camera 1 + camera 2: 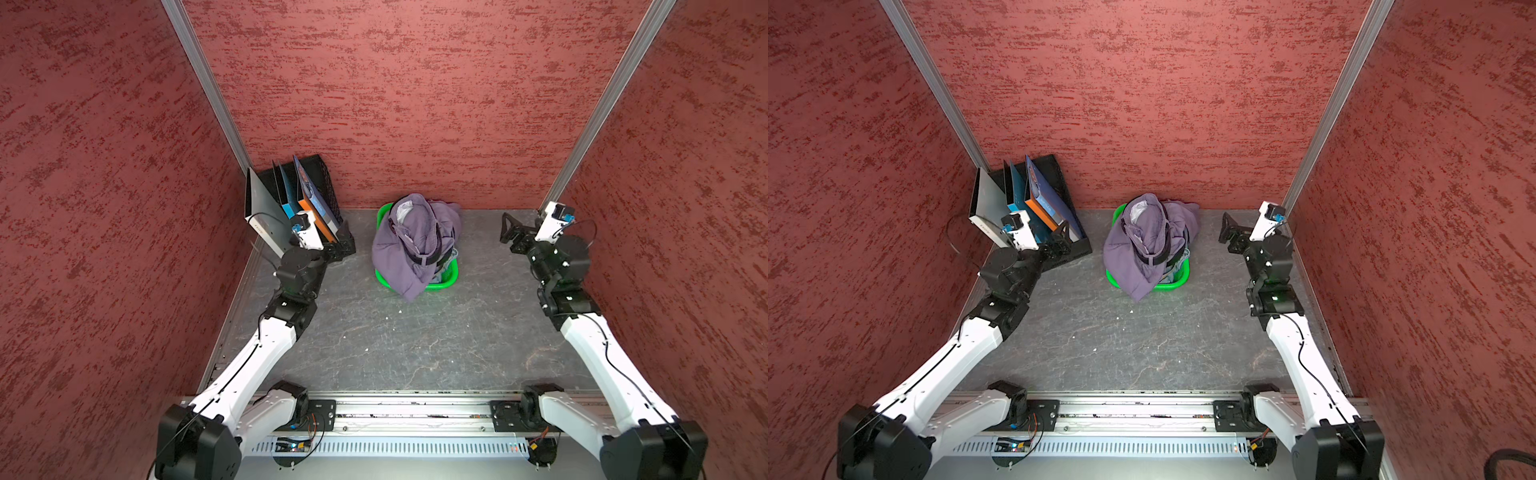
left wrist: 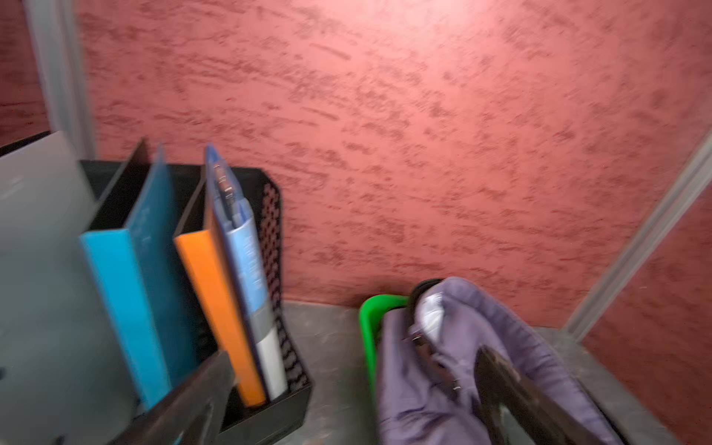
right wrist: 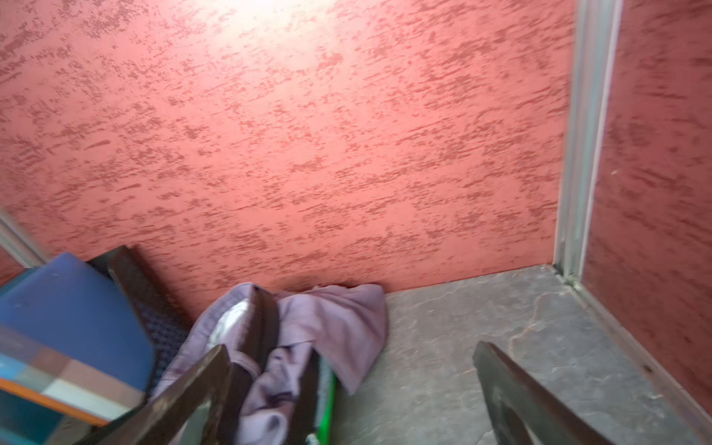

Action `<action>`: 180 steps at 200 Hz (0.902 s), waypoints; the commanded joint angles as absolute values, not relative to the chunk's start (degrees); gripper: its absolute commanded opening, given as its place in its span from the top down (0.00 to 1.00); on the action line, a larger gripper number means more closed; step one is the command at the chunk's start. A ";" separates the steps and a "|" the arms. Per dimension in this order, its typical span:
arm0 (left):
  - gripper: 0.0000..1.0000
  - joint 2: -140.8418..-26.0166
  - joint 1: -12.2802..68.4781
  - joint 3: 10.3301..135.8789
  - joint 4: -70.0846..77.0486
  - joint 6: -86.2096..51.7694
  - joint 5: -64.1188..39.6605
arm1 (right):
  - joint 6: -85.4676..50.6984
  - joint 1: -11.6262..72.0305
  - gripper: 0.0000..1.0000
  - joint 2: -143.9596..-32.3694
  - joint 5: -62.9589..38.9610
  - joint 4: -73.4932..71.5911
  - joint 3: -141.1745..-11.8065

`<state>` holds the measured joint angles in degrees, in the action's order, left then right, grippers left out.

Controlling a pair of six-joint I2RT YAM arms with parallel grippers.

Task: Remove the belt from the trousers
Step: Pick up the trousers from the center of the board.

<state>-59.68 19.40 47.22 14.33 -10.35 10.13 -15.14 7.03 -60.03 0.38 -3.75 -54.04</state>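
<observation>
Left hand point(image 1: 343, 245) by the file rack point(image 1: 322, 174) and right hand point(image 1: 509, 229) gape apart, flanking trousers point(image 1: 409, 249) in green basket point(image 1: 448, 282).

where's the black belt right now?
In both top views the belt is threaded round the waistband of the trousers, which are heaped over the green basket at the back middle of the table.
</observation>
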 commanded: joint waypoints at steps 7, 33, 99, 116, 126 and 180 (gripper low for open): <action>0.00 -66.66 25.58 58.02 -5.93 -15.18 4.82 | -14.45 15.87 0.01 -63.69 8.86 21.94 -61.03; 0.00 -72.24 29.73 63.60 -12.05 -29.67 15.86 | -30.02 18.11 0.01 -64.40 31.55 34.68 -65.45; 0.00 -94.36 29.36 81.86 -22.99 -40.06 7.56 | -21.39 18.35 0.01 -71.62 1.59 26.39 -66.01; 0.00 -98.20 28.45 88.29 -28.49 -43.31 7.02 | -19.91 21.21 0.01 -69.50 5.88 24.29 -64.01; 0.00 -97.90 28.39 87.90 -26.17 -43.53 5.82 | -18.57 23.20 0.01 -67.33 12.30 23.57 -62.44; 0.00 -101.86 33.58 96.22 -35.74 -35.90 16.91 | -15.55 24.92 0.01 -69.32 23.02 27.09 -63.41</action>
